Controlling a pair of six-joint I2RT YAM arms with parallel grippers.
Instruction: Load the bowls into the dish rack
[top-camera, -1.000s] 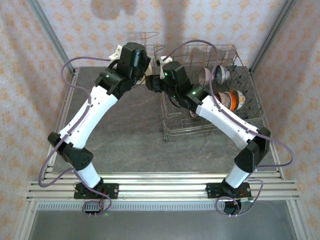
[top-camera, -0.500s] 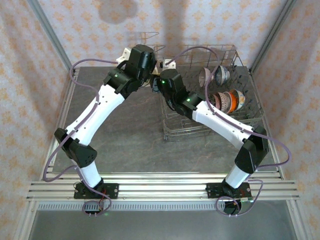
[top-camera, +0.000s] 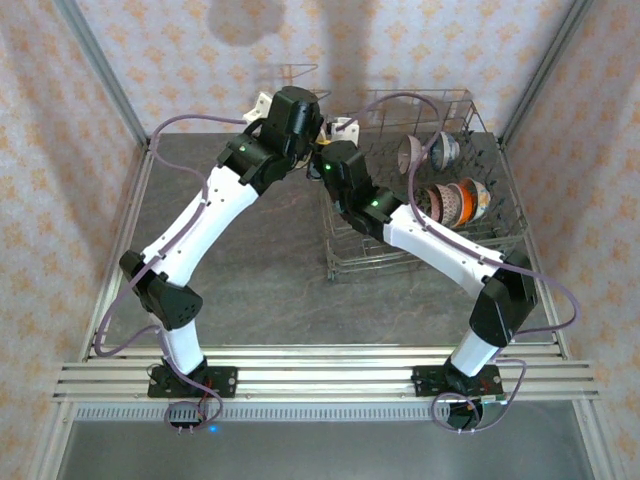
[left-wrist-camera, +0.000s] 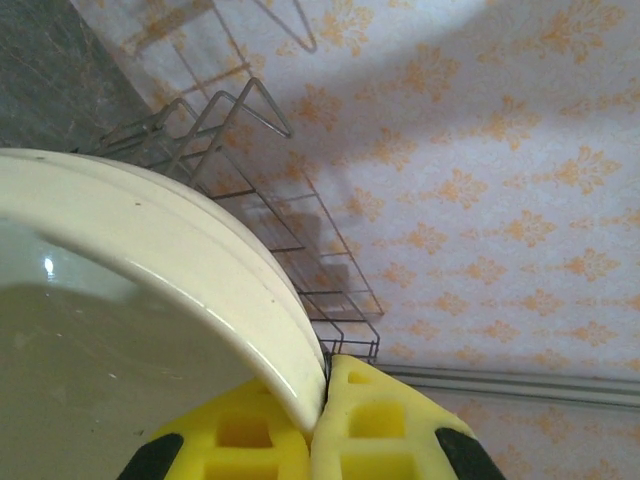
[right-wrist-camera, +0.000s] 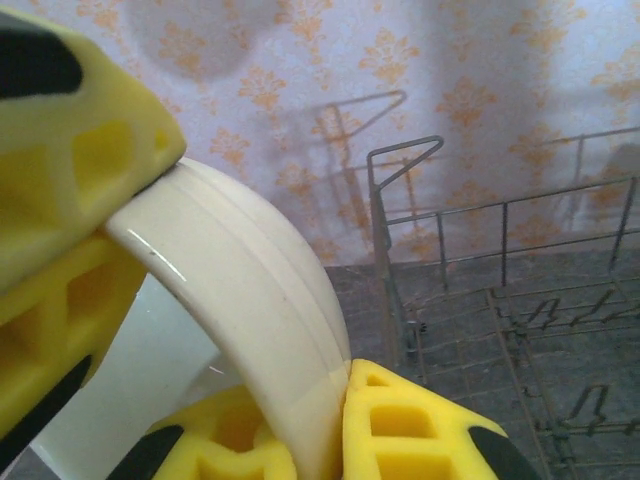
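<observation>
Table (top-camera: 260, 270) grey, stone-look; rack (top-camera: 400, 262) on its right half; patterned bowls (top-camera: 456, 200) stand on edge along the rack's right side, some mid-rack, others further back; both arms reach in to the rack's far left corner; there a plain white bowl (right-wrist-camera: 250, 300) sits between the two grippers, just beside the corner post; left gripper (left-wrist-camera: 322, 400) pinches its rim, yellow pads on either side; right gripper (right-wrist-camera: 342, 395) is clamped on the same rim; orange-flowered wall (left-wrist-camera: 480, 180) behind.
</observation>
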